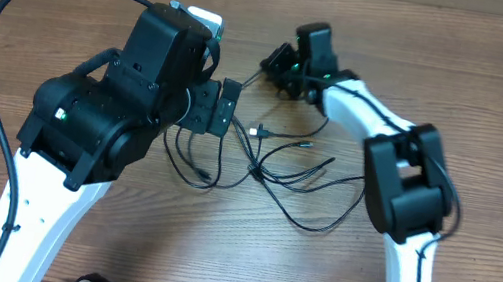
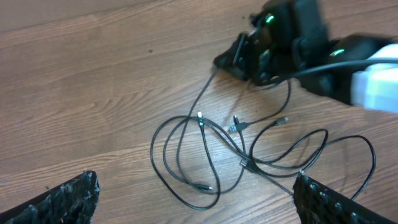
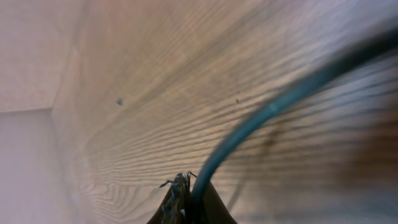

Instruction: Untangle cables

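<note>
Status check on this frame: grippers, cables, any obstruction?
Left gripper open over the cables. Right gripper shut on one cable. Loops crossed, not untangled. No obstruction seen.

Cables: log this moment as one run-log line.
left gripper: open, above cables | right gripper: shut on one strand at far side | cables: looped together, lying on table

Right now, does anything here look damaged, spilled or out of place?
Nothing beyond the expected tangle: thin black cables lie looped together on the wooden table, one strand pinched by the right gripper.
</note>
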